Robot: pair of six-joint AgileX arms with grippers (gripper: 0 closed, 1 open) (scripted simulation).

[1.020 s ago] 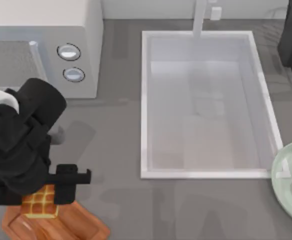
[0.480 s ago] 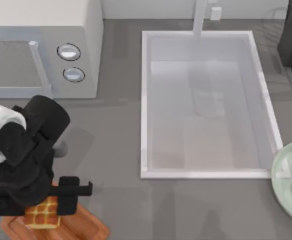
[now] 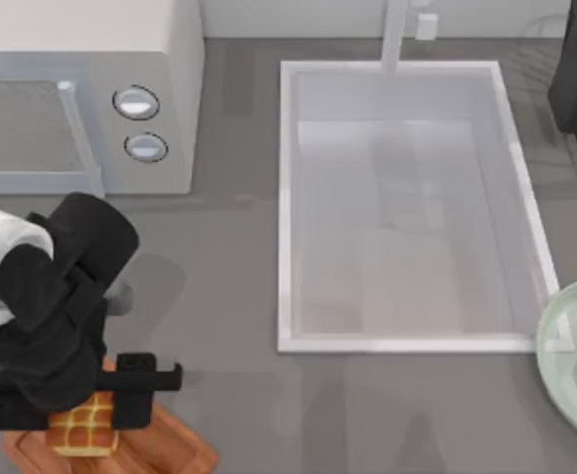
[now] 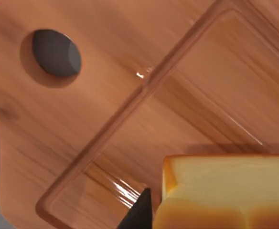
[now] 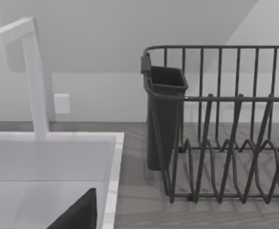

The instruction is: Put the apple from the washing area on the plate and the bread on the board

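Sink (image 3: 287, 197) was bare w/ no apple seen, plate (image 3: 565, 341) at right edge, board (image 3: 175, 444) at front-left w/ bread (image 3: 83, 425) on it under left gripper (image 3: 76, 390), grip state can't tell; bread step seemed near done, next needs release & lift.

bread (image 3: 84, 425): golden grid-topped loaf, I see it on board | board (image 3: 160, 449): orange-brown wood, desk's near-left | washing area (image 3: 287, 207): white basin, centre | plate (image 3: 565, 346): mint-green, right edge

Overhead view; wrist cameras close to board (image 4: 130, 95), rack (image 5: 225, 129).
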